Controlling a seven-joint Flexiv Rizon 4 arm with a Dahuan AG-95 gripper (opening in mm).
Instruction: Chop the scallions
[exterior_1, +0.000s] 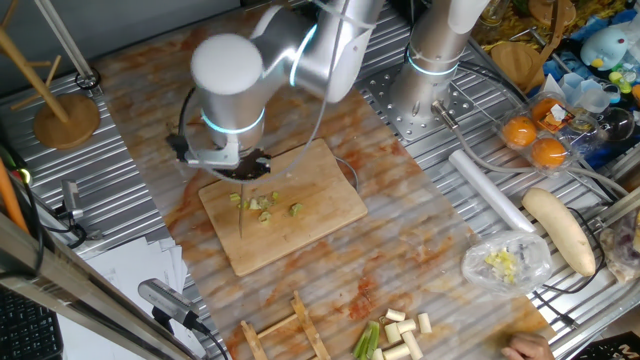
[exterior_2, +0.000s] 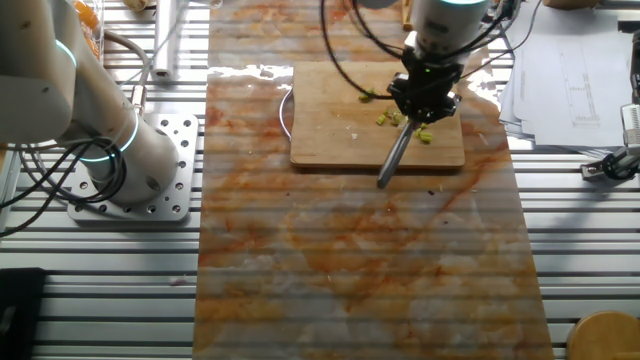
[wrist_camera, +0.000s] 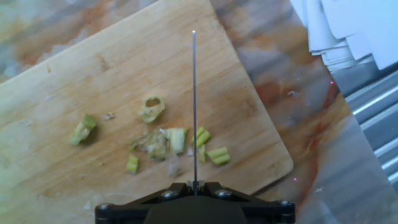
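The hand view is filled mostly by the rectangular pale wooden cutting board (wrist_camera: 124, 93), which lies on the marbled orange-white table (wrist_camera: 323, 124). Above the board, the thin grey knife blade (wrist_camera: 194, 106) is seen edge-on, running away from the black gripper (wrist_camera: 194, 190).

On the board, the scallions (wrist_camera: 168, 140) are scattered as small yellow-green cut pieces. Most are gathered just beside the blade on both sides, one ring-shaped piece (wrist_camera: 152, 108) lies a little apart, and one piece (wrist_camera: 81, 129) lies well to the side.

Several risks can be judged from this. The pieces are light and loose, so they could be pushed away or could stick to the blade when it is lifted. The farther pieces could be missed by the next cut. The pieces lie well inside the board's edge, so they are unlikely to roll onto the table. A blade that is not brought down flat would leave pieces only half cut.

The jaws appear closed narrowly on the knife's base. Their contact surfaces are hidden by the gripper body.
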